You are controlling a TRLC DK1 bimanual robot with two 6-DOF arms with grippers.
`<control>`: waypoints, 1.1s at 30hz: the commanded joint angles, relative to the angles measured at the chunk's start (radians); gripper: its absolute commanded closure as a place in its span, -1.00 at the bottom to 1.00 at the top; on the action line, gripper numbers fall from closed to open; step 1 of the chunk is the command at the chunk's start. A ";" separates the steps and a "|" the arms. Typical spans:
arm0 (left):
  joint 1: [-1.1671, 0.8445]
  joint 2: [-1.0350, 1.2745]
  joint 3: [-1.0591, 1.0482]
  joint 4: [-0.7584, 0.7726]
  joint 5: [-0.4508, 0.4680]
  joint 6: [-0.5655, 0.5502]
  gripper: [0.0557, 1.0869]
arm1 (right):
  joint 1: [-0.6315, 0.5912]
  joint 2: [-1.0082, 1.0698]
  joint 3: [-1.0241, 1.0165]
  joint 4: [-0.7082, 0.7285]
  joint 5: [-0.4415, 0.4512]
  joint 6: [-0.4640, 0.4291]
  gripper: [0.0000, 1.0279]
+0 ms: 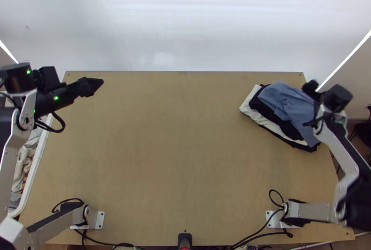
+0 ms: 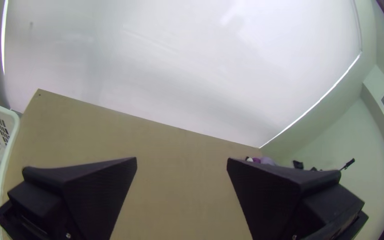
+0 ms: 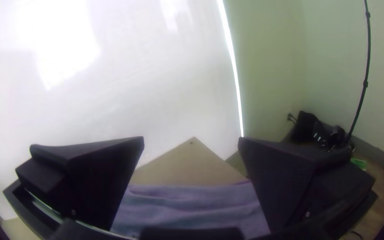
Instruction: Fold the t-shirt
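The blue cloth (image 1: 288,101) — probably the t-shirt — lies on the pile (image 1: 246,106) at the right of the table (image 1: 176,134), looks light, soft and limp, and is best taken by two corners, while left gripper (image 2: 182,162) and right gripper (image 3: 191,141) both have fingers wide apart.

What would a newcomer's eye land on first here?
Probably the stack of cloth at the table's far right corner: a blue-grey piece on top of black and white ones, with the right gripper open by it. Next, the left gripper, open near the far left corner, and the white basket of clothes along the left edge.
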 commanded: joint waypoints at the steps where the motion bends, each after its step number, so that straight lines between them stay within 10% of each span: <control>1: -0.006 -0.165 -0.185 0.163 -0.126 0.042 -0.91 | 0.011 -0.300 0.013 -0.019 -0.035 -0.001 -0.91; 11: 0.067 -0.624 -0.596 0.487 -0.371 0.121 -0.91 | 0.121 -0.794 -0.102 0.078 -0.110 -0.013 -0.91; 22: 0.286 -0.929 -0.866 0.639 -0.396 0.184 -0.91 | 0.329 -1.071 -0.373 0.150 -0.118 -0.271 -0.91; 33: 0.284 -1.095 -1.056 0.735 -0.394 0.255 -0.90 | 0.445 -1.234 -0.717 0.245 -0.121 -0.323 -0.91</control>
